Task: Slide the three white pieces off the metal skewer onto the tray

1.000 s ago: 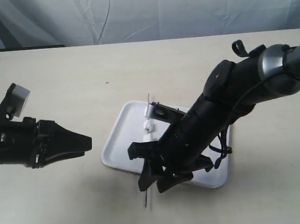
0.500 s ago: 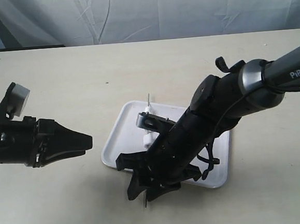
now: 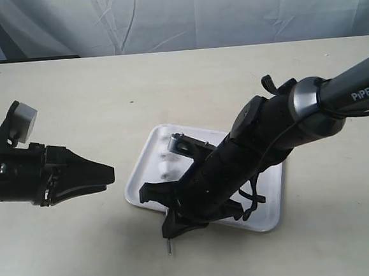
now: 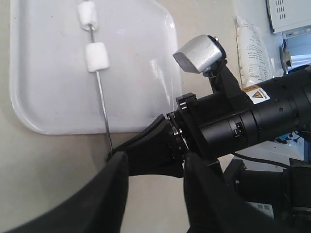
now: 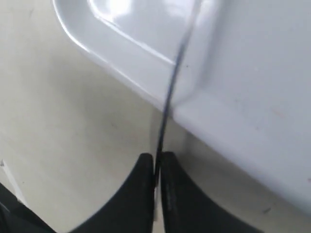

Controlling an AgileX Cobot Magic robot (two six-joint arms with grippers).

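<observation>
Lowered since earlier, right pincer (image 5: 156,162) clamps the metal skewer (image 5: 170,92) by its bare end, seven o'clock off the tray (image 3: 271,195), anchoring it; white pieces (image 4: 95,57) sit threaded over the tray; left pincer (image 3: 106,176) waits open.

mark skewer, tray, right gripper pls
metal skewer (image 4: 101,97): left wrist view, bare shaft over the tray.
tray (image 4: 141,63): left wrist view, bare floor.
right gripper (image 5: 156,157): right wrist view, between fingertips shut on the metal skewer.

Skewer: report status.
Right jaws shut on skewer end, just off tray edge. Left jaws open, empty, clear of tray. Two white pieces seen on skewer, over tray. Nothing in the way.
</observation>
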